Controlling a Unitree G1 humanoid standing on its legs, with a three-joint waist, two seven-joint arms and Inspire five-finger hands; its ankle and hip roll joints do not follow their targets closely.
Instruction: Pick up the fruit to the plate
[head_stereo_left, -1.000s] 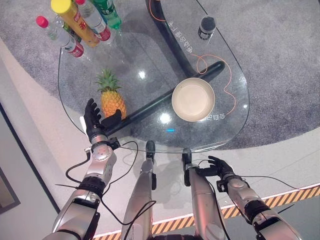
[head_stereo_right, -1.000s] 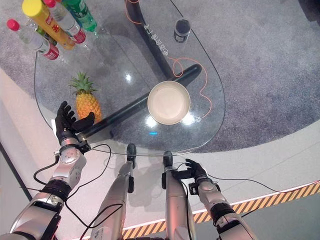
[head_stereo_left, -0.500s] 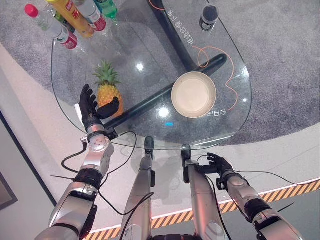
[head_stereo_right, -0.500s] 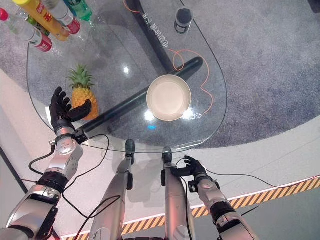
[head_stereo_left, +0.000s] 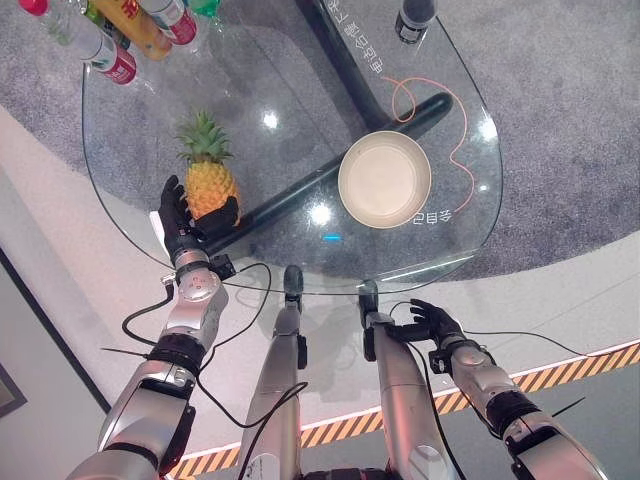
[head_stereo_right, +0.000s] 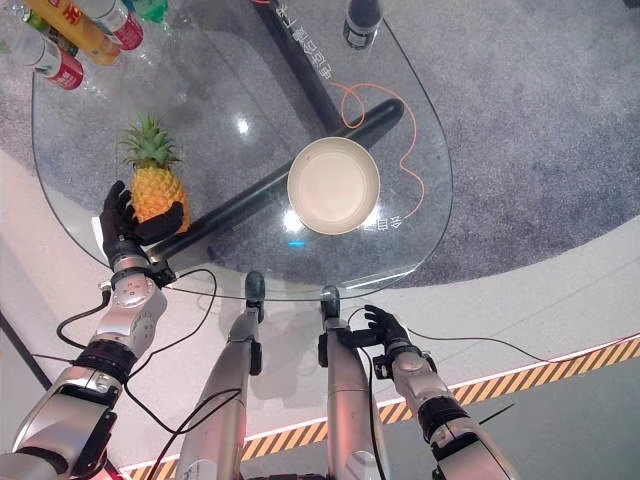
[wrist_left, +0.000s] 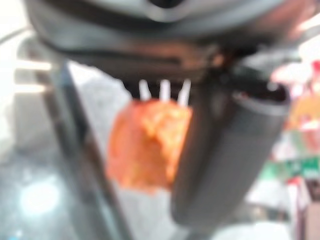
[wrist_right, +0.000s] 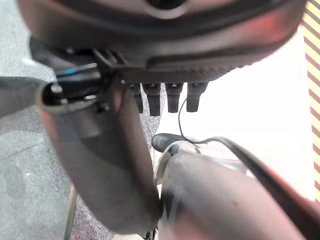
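At the pineapple (head_stereo_left: 208, 187) low on its body, the left hand (head_stereo_left: 184, 222) had fingers and thumb still open beside it, fruit upright on the glass tabletop (head_stereo_left: 140, 220), well apart from the plate (head_stereo_left: 384, 180). Looked heavy, rigid, scaly; grip the body, not the crown. Right hand (head_stereo_left: 432, 322) idle below the tabletop's edge, fingers relaxed.

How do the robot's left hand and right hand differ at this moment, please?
The left hand is up at the glass table, while the right hand hangs below the table's near edge. The left hand has fingers and thumb open beside the lower part of the pineapple; the right hand holds nothing, its fingers relaxed. Both are dark hands on silver-grey arms.
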